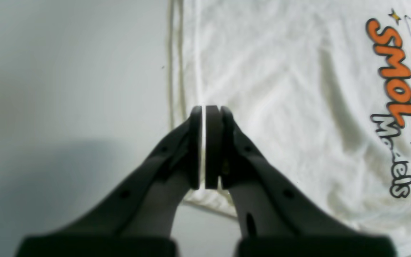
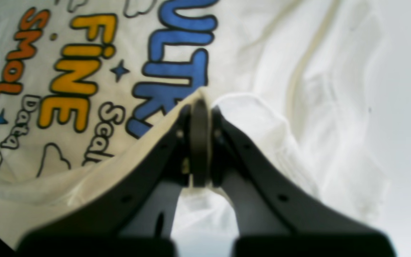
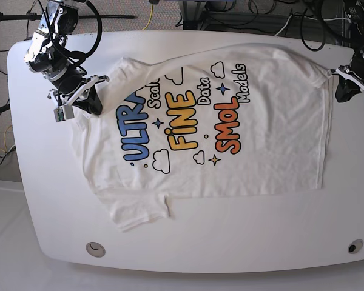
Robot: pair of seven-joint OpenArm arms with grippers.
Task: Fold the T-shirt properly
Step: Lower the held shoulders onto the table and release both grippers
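Lying spread over most of the table (image 3: pixel 242 242), the shirt (image 3: pixel 273 121), leaving bare strips along the near edge and both ends. Crowding the far edge, cables (image 3: pixel 242 18).

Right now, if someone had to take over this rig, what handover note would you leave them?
Left gripper: shut, pinching the hem edge of the T-shirt.
Right gripper: shut on a raised fold of the shirt's fabric beside the blue ULTRA lettering.
The T-shirt lies spread print-up on the white table, one sleeve splayed out at the front; the overhead view shows each gripper at an opposite end of the shirt.
Done: both ends look gripped. No fold is visible yet.
Left: the whole fold, sleeves included.
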